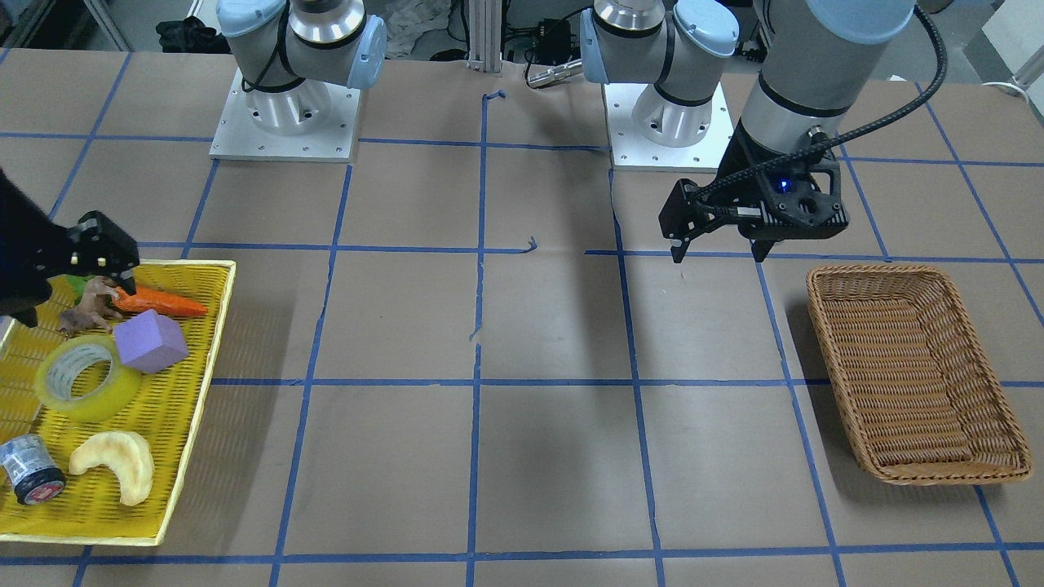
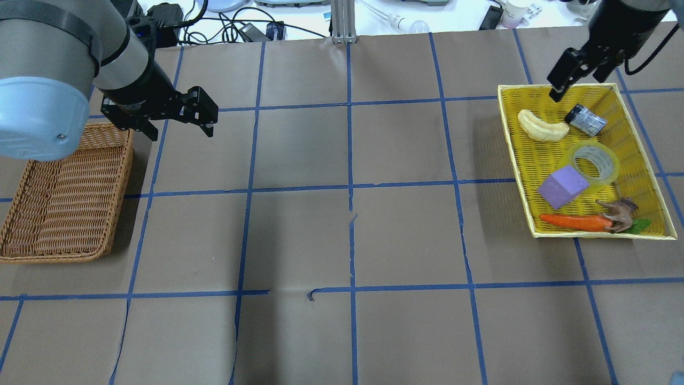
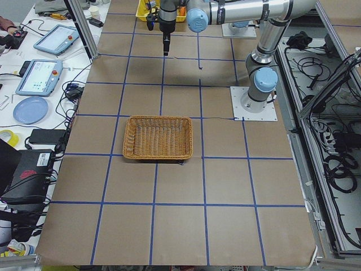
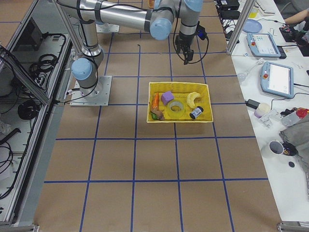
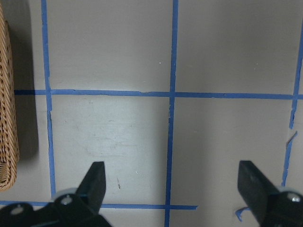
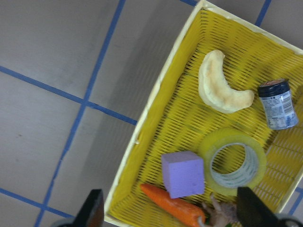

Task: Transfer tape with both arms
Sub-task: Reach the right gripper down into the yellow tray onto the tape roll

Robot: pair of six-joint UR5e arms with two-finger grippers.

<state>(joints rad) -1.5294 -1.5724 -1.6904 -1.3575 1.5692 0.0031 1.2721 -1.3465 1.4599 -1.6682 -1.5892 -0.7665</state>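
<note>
Brown-papered table (image 2: pixel 347 240): the right gripper (image 6: pixel 171 210) hangs wide-jawed over the yellow tray (image 2: pixel 588 235), the left gripper (image 2: pixel 180 128) equally wide beside the wicker basket (image 2: pixel 53 258). Tape (image 1: pixel 90 405) lies flat in the tray against a purple block (image 2: pixel 562 186), which may foul a closing finger.

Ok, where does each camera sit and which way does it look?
Front: across the table, facing the bases; left tool shows.
Overhead: from behind, looking down; left tool, right tool.
Left: basket end, looking along; left arm near.
Right: tray end; right arm near.
Left wrist: down at table; fingertips.
Right wrist: down at tray; fingertips.
Tape shows in front, overhead, right wrist.
</note>
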